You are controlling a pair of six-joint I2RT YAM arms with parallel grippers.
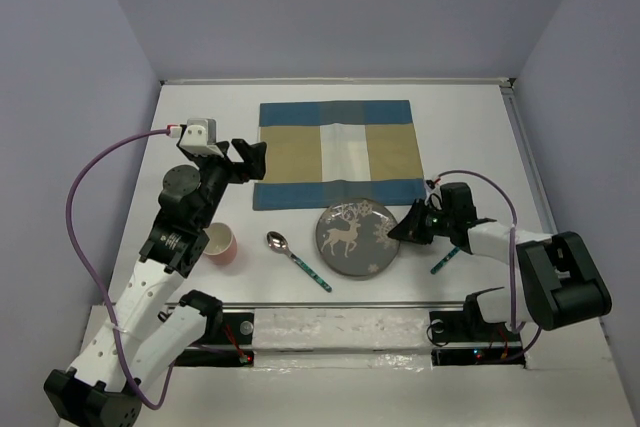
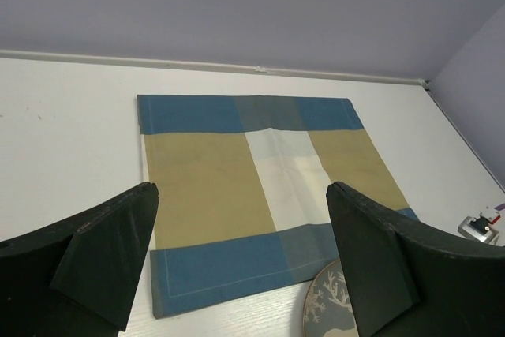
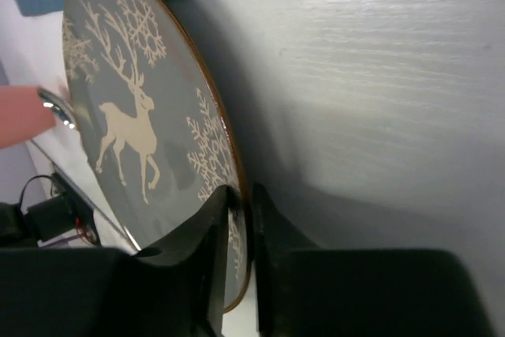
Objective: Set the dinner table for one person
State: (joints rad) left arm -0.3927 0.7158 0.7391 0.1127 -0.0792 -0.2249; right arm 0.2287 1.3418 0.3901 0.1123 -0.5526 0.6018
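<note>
One piece per move, laying out table (image 1: 200,127), white top filling view, placemat (image 1: 338,152) at far middle. Clamping right gripper (image 1: 405,228) on plate (image 1: 357,237) rim at placemat's front edge, likely for shifting onto cloth. Hovering left gripper (image 1: 250,159) spread wide, empty, by placemat's left edge. Leaving spoon (image 1: 297,259), cup (image 1: 221,244) nearer, unplaced.

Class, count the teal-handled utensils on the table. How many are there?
2. A spoon lies between the pink cup and the plate; a second utensil lies right of the plate, its head hidden under the right arm.
</note>
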